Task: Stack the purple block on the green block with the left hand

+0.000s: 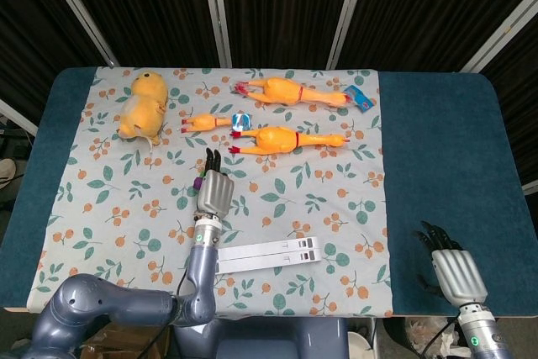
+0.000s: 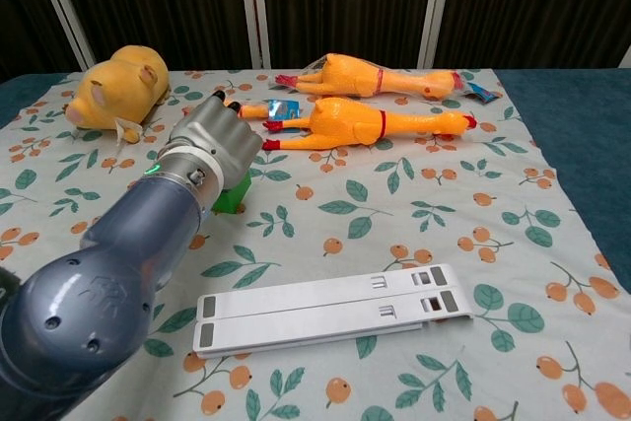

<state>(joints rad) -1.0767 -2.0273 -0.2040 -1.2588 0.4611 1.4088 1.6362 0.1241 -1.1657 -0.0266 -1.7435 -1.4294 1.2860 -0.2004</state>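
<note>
- Head view shows a plush toy (image 1: pixel 142 106) at the far left of the floral cloth (image 1: pixel 109 199).
- Nearer the cloth's middle, the left hand (image 1: pixel 214 192) covers the green block (image 2: pixel 230 194); a sliver of purple block (image 1: pixel 198 182) shows at its edge. Its grip cannot be made out.
- Off the cloth's right edge, the right hand (image 1: pixel 455 271) holds nothing, fingers apart.
</note>
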